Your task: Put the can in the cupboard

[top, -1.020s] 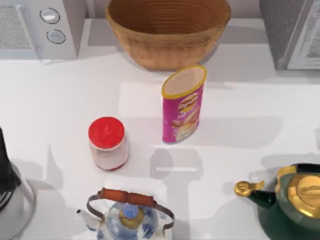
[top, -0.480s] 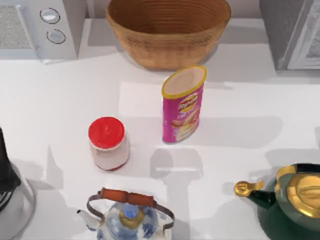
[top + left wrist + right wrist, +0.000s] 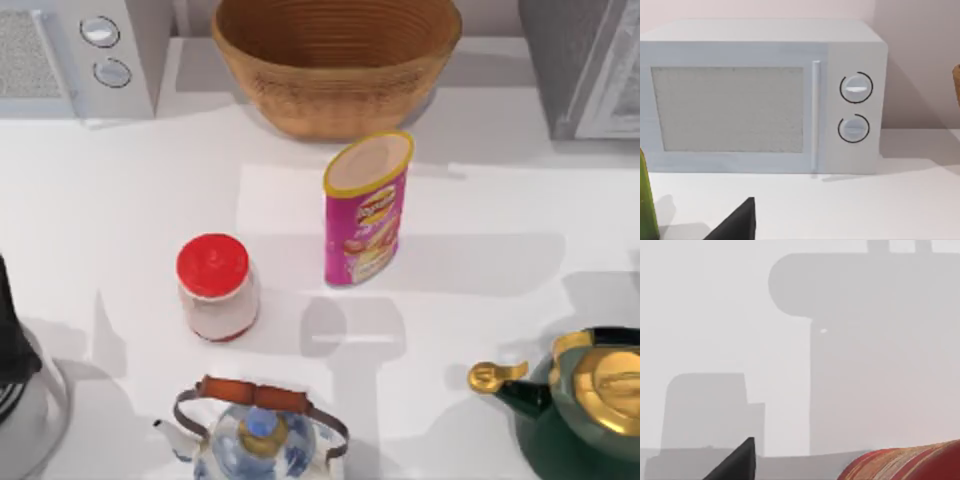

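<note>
The can (image 3: pixel 366 212), a tall magenta-pink tube with a yellow rim and beige top, stands upright in the middle of the white table, just in front of the wicker basket. Nothing touches it. The cupboard (image 3: pixel 582 62), a grey box with a pale white-framed door panel (image 3: pixel 622 100), sits at the back right corner, partly cut off. A black part of my left gripper (image 3: pixel 738 223) shows in the left wrist view, facing the microwave. A black part of my right gripper (image 3: pixel 738 463) shows in the right wrist view, over the pale shadowed tabletop.
A wicker basket (image 3: pixel 336 60) stands at the back centre and a white microwave (image 3: pixel 75 55) at the back left. A red-lidded jar (image 3: pixel 216 288) is left of the can. A blue-white teapot (image 3: pixel 256 432) and a green-gold kettle (image 3: pixel 588 410) stand along the front edge.
No object has moved. A shadow at the table's right edge has moved towards the back, away from the green kettle.
</note>
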Controlling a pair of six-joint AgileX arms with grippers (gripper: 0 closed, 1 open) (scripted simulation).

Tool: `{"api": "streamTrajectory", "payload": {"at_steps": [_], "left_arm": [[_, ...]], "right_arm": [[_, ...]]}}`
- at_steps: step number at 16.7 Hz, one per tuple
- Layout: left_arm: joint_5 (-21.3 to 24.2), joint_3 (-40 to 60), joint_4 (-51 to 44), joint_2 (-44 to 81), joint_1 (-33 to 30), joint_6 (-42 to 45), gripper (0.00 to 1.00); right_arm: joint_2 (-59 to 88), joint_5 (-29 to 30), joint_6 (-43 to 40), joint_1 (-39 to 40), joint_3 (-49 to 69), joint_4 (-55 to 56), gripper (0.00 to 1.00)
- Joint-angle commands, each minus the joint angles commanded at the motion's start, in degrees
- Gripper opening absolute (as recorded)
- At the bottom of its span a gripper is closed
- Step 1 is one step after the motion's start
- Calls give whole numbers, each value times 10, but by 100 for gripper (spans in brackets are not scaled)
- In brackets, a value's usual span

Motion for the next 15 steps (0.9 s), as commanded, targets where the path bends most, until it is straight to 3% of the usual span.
{"api": "streamTrajectory", "payload": {"at_steps": [4, 15], "left_arm": [[0, 0, 0, 0, 0, 0, 100], [0, 0, 0, 0, 0, 0, 100]], "right_arm": [[1, 0, 0, 0, 0, 1, 100], [1, 0, 0, 0, 0, 1, 17]]}}
